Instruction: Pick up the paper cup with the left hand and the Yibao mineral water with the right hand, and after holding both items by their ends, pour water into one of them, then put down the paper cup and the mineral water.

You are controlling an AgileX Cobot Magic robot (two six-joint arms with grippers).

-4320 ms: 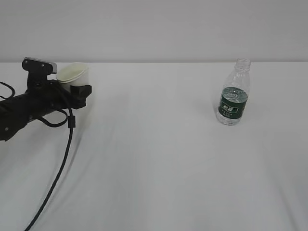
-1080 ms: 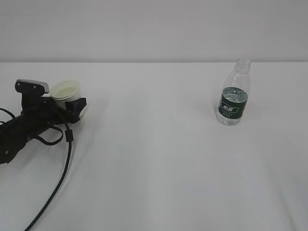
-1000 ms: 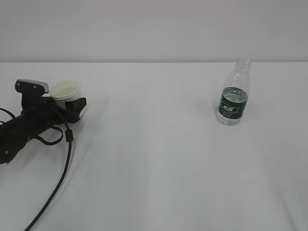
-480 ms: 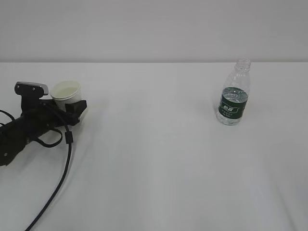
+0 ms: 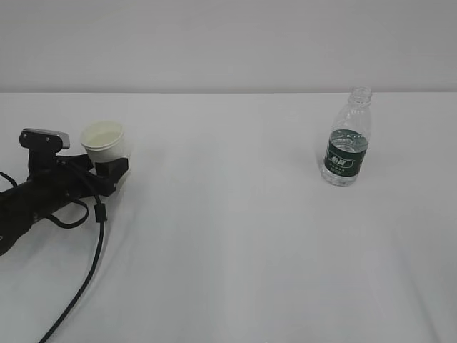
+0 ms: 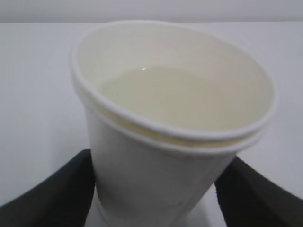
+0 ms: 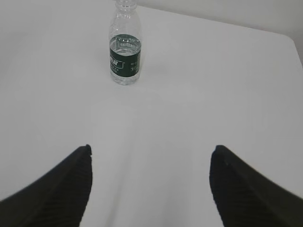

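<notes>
White paper cup is sitting between the fingers of my left hand at the left of the table, holding a shallow pool of water. In the left wrist view the cup is leaning a little, with black fingers flanking its lower wall on both sides; whether they are pressing it or just slackening off, I cannot tell. Yibao mineral water is standing upright and capless, well apart, on the right.

My right hand is hanging back with its jaws spread wide around nothing, the bottle far ahead of it.

Risks, as I am judging them: if I am pulling the left hand away while a finger is dragging on the leaning cup, it could tip and spill. An open bottle would also spill if knocked.

Count: 1 cup, 1 bottle, 2 grippers.
</notes>
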